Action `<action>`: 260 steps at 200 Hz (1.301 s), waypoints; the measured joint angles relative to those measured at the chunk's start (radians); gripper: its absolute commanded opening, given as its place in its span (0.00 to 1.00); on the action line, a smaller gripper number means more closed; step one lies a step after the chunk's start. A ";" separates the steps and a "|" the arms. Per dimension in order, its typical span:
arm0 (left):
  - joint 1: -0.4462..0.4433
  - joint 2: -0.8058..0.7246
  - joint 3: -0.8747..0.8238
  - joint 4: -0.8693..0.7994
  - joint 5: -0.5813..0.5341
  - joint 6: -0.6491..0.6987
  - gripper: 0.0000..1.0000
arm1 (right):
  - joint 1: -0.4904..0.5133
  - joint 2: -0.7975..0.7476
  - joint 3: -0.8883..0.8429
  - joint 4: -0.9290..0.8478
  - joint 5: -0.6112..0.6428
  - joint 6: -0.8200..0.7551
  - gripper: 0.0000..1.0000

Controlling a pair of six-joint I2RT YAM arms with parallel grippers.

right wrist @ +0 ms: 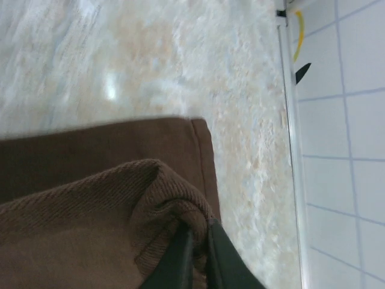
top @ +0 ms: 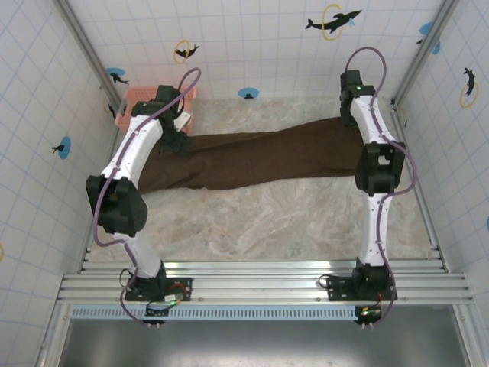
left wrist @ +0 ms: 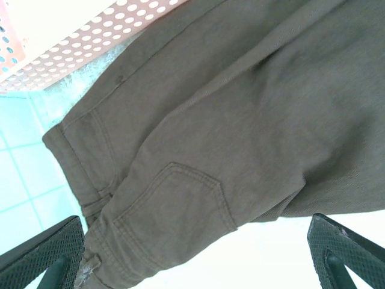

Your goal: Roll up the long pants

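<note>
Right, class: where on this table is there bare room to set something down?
Widest bare patch: the table between the long pants and the near rail. A narrower strip runs behind the pants, along the far wall. Crowded: far-left corner, around the pink basket.

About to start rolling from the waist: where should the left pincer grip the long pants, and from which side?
I'd take the waistband, the thick stitched edge at the end by the pink basket. Bring the open left pincer down from above, jaws straddling that edge: the long pants lie flat, so the free edge is probably easiest to pinch.
</note>
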 measured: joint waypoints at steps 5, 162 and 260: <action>0.000 0.000 0.000 -0.003 -0.007 0.000 0.98 | -0.003 0.022 0.032 -0.006 0.009 -0.006 0.39; 0.195 -0.058 -0.229 -0.109 -0.244 -0.060 0.97 | -0.004 0.088 0.029 -0.050 -0.194 0.025 0.52; 0.358 0.153 -0.209 -0.042 -0.206 -0.064 0.73 | 0.010 0.045 0.006 -0.032 -0.311 0.024 0.50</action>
